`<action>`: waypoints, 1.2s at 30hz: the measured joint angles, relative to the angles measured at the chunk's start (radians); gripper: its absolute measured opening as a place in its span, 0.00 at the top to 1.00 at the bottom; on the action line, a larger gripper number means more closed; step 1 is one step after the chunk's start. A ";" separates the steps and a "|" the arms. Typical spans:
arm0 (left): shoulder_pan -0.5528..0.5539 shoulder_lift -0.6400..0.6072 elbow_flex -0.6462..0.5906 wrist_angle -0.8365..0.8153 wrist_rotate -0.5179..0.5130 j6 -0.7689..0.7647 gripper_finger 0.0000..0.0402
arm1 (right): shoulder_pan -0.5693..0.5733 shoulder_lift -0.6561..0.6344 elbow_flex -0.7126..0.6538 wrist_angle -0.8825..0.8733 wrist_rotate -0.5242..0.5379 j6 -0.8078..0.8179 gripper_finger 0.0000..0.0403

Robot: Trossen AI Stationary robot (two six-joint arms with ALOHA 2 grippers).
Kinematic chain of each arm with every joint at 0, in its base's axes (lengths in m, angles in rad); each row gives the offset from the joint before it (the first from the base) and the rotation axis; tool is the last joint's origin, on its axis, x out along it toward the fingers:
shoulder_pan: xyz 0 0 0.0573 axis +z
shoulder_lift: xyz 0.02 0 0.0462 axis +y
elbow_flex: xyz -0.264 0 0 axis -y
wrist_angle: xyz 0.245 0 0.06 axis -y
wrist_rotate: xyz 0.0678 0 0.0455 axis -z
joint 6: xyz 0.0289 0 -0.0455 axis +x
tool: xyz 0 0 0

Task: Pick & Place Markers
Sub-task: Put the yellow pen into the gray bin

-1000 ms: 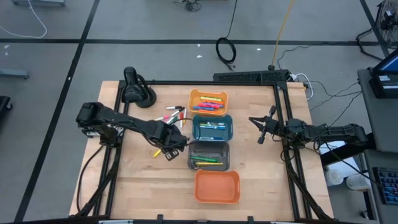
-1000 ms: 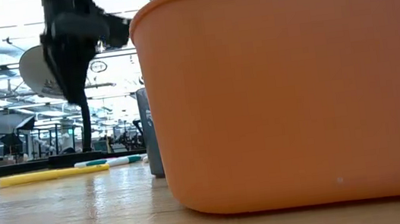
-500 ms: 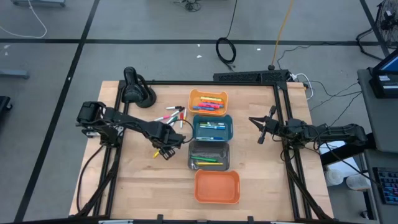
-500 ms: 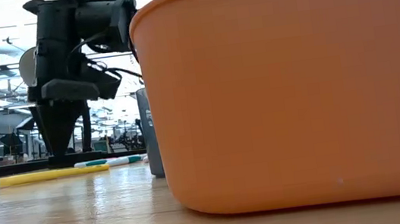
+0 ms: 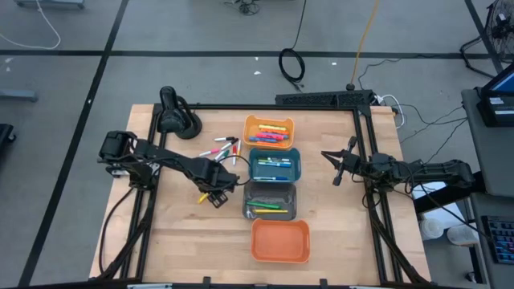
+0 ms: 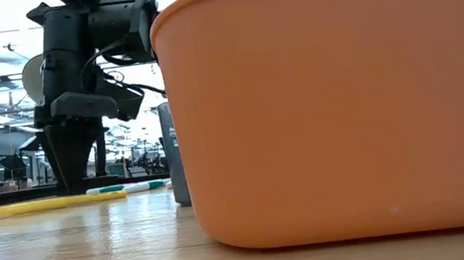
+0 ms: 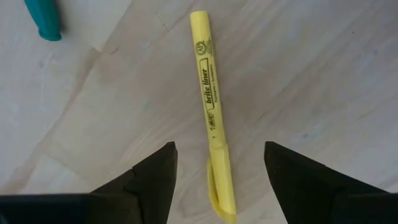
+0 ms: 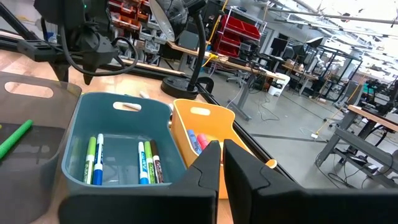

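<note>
The left gripper [image 7: 214, 177] hangs with fingers spread wide, grasping nothing, astride a yellow marker [image 7: 210, 112] lying flat on the pale wooden table [image 5: 181, 233], left of the grey bin [image 5: 270, 201]. The right gripper [image 5: 335, 164] waits clenched, empty, at the table's right. Grey floor [image 5: 201, 72] surrounds the table.

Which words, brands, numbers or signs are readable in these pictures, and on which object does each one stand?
"brite liner": printed along the barrel of the yellow highlighter lying on the wooden table, seen in the left wrist view.
A round mark and smaller print stand on the same barrel: too small to read.
Labels on the markers in the teal bin, right wrist view: too blurred to read.
No other text is readable, except "BIC" on the yellow highlighter's barrel.
</note>
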 joint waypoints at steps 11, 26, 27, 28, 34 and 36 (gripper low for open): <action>0.000 -0.006 -0.137 0.188 0.018 -0.041 0.39 | 0.000 0.000 0.000 0.000 0.000 0.000 0.97; -0.022 -0.003 -0.138 0.186 0.032 -0.049 0.46 | 0.000 0.000 0.000 0.000 0.000 0.000 0.97; -0.022 -0.003 -0.138 0.187 0.036 -0.049 0.48 | 0.000 0.000 0.000 0.000 0.000 0.000 0.97; -0.022 -0.002 -0.138 0.188 0.040 -0.049 0.52 | 0.000 0.000 0.000 0.000 0.000 0.000 0.97; -0.023 -0.001 -0.138 0.186 0.053 -0.053 0.72 | 0.000 0.000 0.000 0.000 0.000 0.000 0.97; -0.024 -0.001 -0.138 0.186 0.061 -0.061 0.79 | 0.000 0.000 0.000 0.000 0.000 0.000 0.97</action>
